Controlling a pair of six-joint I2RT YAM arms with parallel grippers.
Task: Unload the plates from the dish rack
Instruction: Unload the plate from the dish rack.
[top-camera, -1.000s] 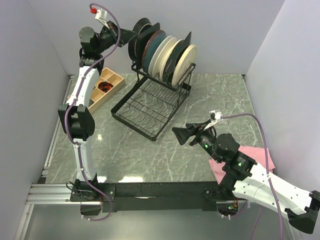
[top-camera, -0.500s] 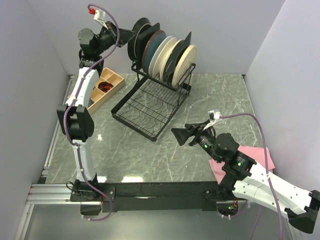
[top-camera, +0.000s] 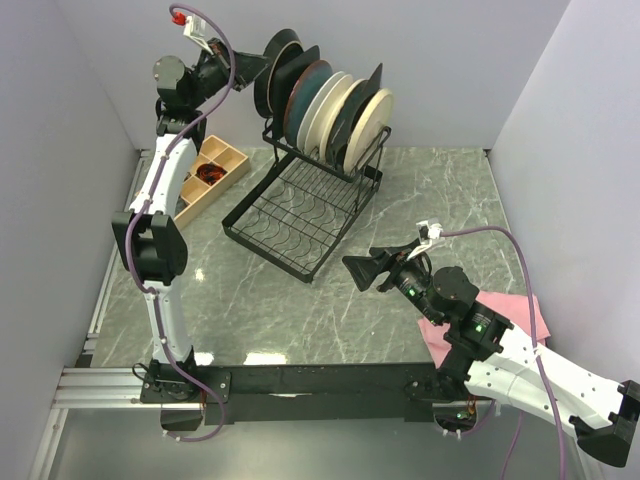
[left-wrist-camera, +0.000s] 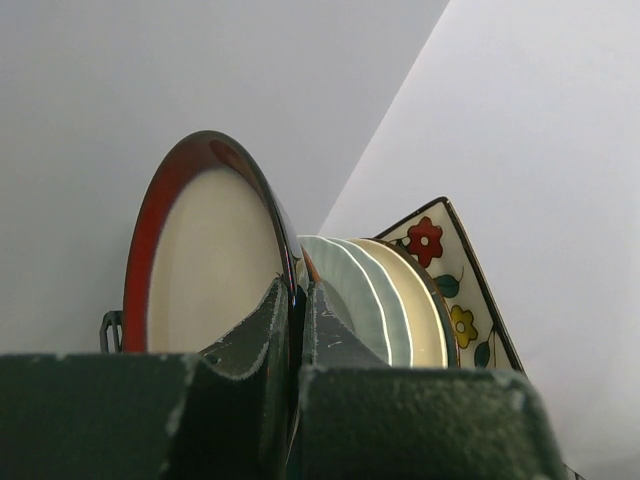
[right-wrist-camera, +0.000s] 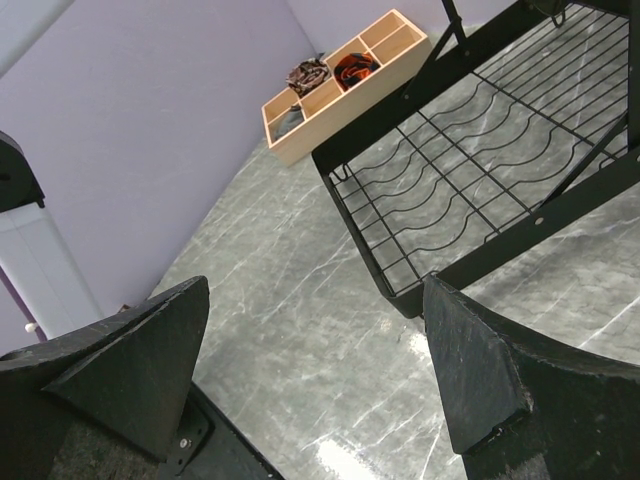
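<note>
While the plates (top-camera: 335, 108) stand on edge in the top part of the dish rack (top-camera: 300, 215), far back on the table (top-camera: 430, 190), the left gripper (top-camera: 262, 72) pinches the rim of the brown-rimmed plate (left-wrist-camera: 205, 260) at the left end of the row. In the left wrist view the gripper's fingers hide its bottom edge. The right gripper (top-camera: 362, 270) hangs spread wide, near and to the right. A wooden tray (top-camera: 222, 152) at the far left holds dark and orange small things (right-wrist-camera: 352, 66), too small to name. A pink cloth (top-camera: 520, 310) is half hidden under the right arm.
</note>
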